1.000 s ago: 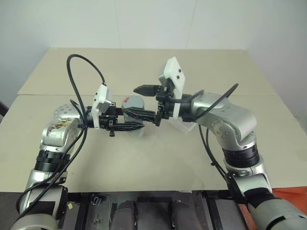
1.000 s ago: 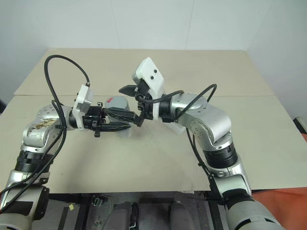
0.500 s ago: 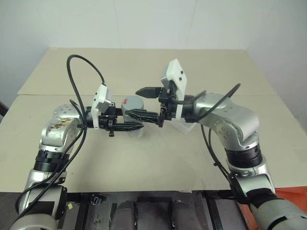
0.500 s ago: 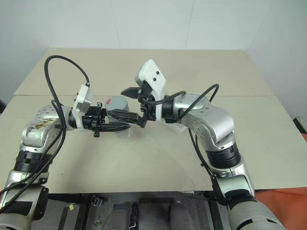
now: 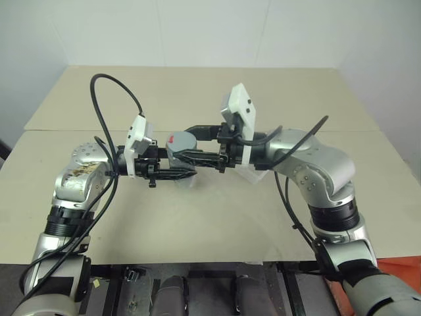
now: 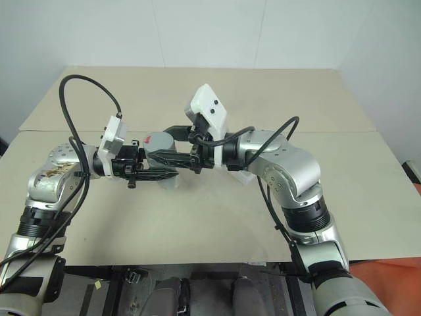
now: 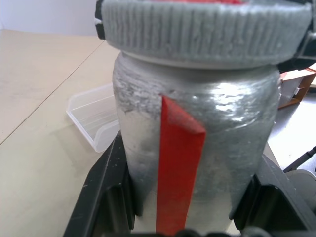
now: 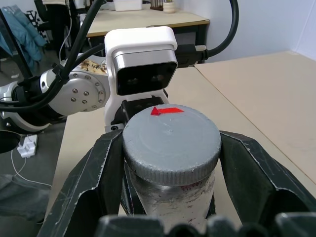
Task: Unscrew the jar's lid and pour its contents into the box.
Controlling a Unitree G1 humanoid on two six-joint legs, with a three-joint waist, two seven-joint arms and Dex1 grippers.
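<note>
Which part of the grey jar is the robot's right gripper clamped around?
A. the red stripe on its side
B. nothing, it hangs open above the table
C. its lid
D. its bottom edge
C: the right gripper has a finger on each side of the lid, while the left gripper holds the jar body below.

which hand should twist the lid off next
Right. The right hand is closed around the lid, while the left hand clamps the jar body below, steadying it.
</note>
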